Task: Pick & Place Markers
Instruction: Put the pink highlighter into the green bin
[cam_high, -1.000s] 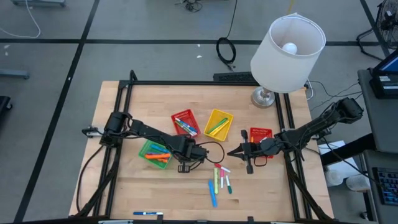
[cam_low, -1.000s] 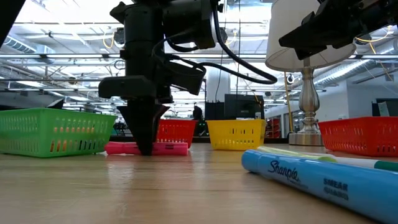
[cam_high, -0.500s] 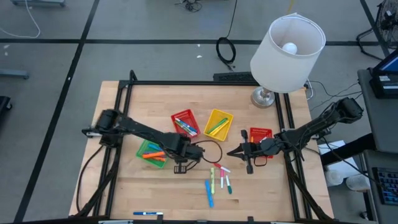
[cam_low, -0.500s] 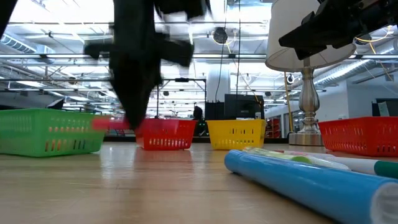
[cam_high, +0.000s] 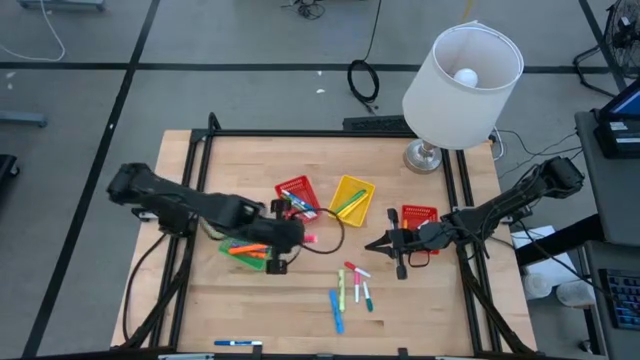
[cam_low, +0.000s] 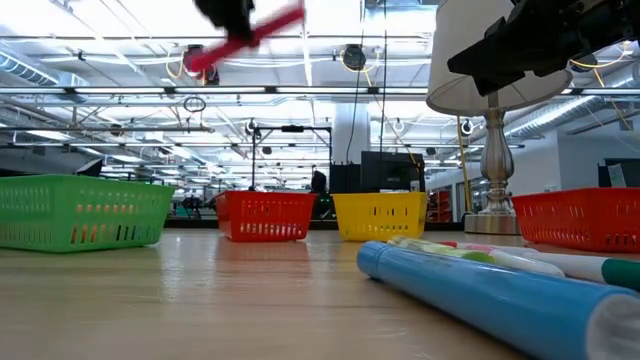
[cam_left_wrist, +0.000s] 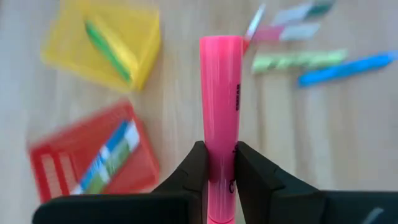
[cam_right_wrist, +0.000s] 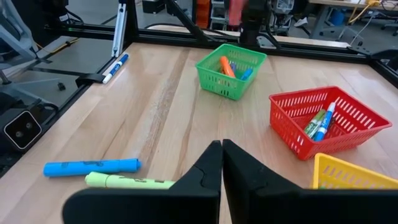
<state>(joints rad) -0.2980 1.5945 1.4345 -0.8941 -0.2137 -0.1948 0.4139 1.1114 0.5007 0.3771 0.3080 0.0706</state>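
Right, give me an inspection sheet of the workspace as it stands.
Surface: wooden table, bare at its near edge.
Job's things: pink marker held aloft; loose markers lying at centre; others in the green basket, red basket and yellow basket; a second red basket at the right.
Clutter: lamp; blue marker on the front rail.
Grippers: left gripper, jaws shut on the pink marker; right gripper, jaws shut, holding nothing.
Cables: black coil on the floor.
Surroundings: lab with overhead lights; workstation at the right.

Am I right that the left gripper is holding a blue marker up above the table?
Not quite: the marker is pink, not blue. The left wrist view shows the left gripper shut on the pink marker, and the low view shows it held well above the table.
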